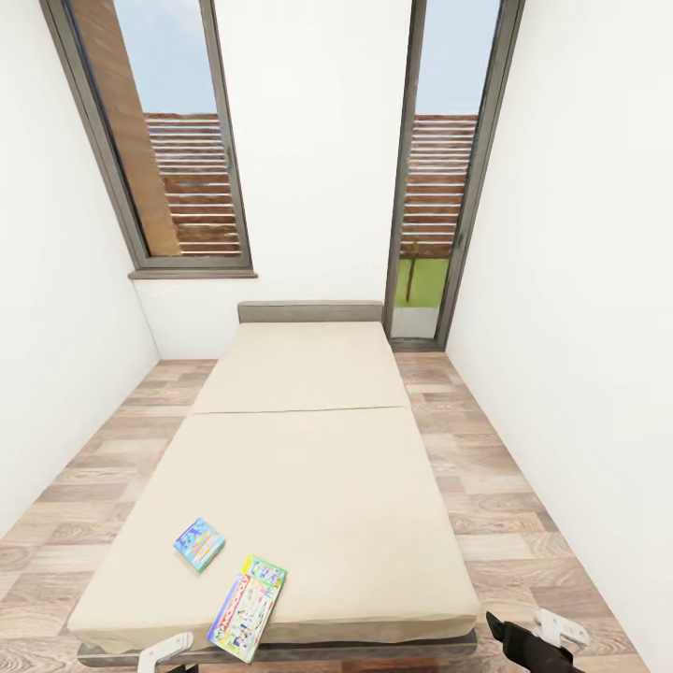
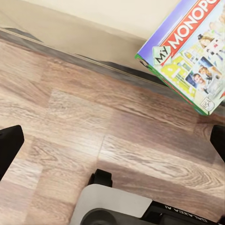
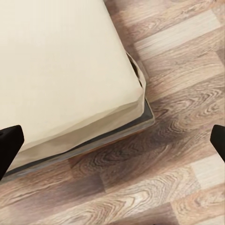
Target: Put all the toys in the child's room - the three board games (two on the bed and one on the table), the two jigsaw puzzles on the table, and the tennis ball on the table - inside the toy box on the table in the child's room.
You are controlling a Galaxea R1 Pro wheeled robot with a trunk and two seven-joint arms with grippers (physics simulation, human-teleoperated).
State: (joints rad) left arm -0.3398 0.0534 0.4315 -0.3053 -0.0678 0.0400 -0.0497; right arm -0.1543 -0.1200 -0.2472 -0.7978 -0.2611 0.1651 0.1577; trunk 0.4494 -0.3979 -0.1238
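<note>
Two board games lie on the bed (image 1: 308,467): a small blue one (image 1: 198,544) and a larger green-edged one (image 1: 248,608) overhanging its foot. Both grippers, left (image 2: 112,145) and right (image 3: 112,145), hang spread wide, empty.

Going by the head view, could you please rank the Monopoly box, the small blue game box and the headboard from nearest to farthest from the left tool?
1. Monopoly box, at the bed's near edge, just beside the left tool.
2. Small blue game box, a little farther up the mattress.
3. Headboard, at the bed's far end by the windows.
</note>
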